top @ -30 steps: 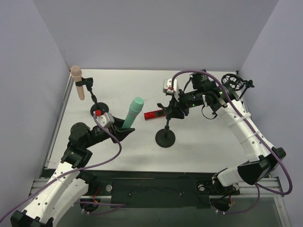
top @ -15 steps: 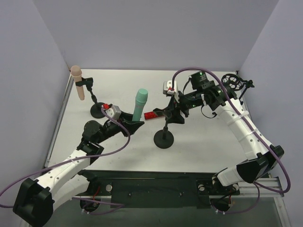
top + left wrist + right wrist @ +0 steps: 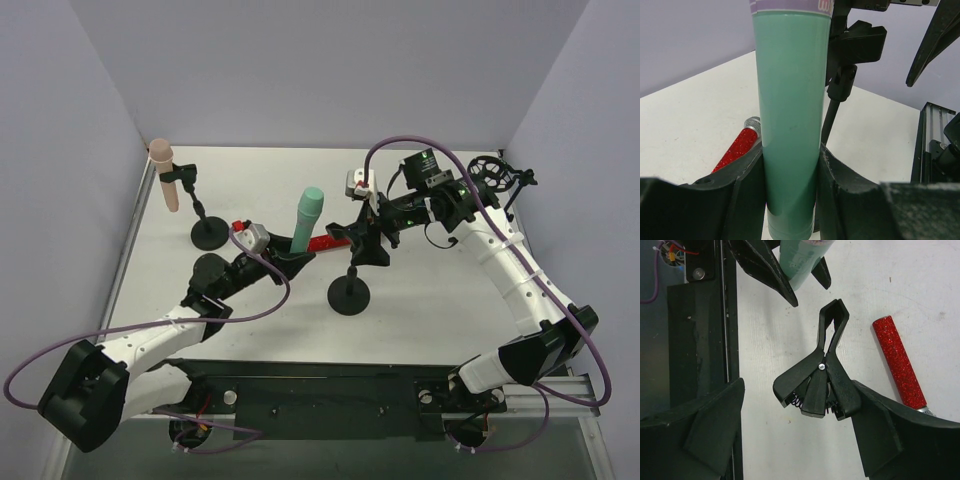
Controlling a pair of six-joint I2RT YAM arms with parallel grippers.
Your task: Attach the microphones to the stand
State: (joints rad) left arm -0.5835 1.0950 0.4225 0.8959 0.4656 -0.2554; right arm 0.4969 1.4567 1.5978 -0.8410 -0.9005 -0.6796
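Note:
The mint green microphone (image 3: pixel 309 215) (image 3: pixel 790 110) stands upright, with my left gripper (image 3: pixel 293 250) (image 3: pixel 790 195) shut on its lower handle, just left of the centre stand's clip (image 3: pixel 364 247) (image 3: pixel 856 42). Around that black spring clip (image 3: pixel 818 377) my right gripper (image 3: pixel 374 232) (image 3: pixel 800 392) is open; its right finger (image 3: pixel 890 425) touches one clip handle and the left finger (image 3: pixel 710 425) stands apart. On the table behind the stand lies the glittery red microphone (image 3: pixel 325 241) (image 3: pixel 898 362) (image 3: pixel 736 151). At the back left, the pale pink microphone (image 3: pixel 164 177) sits clipped in another stand.
The centre stand's round base (image 3: pixel 350 296) sits mid-table, the pink microphone's stand base (image 3: pixel 209 233) at the left. A black wheel-like fixture (image 3: pixel 497 171) is at the back right. Purple walls close three sides, and a black rail (image 3: pixel 700 330) runs along the near edge.
My left arm carried the green microphone rightward, up to the centre stand. The right gripper's jaws spread apart around the clip.

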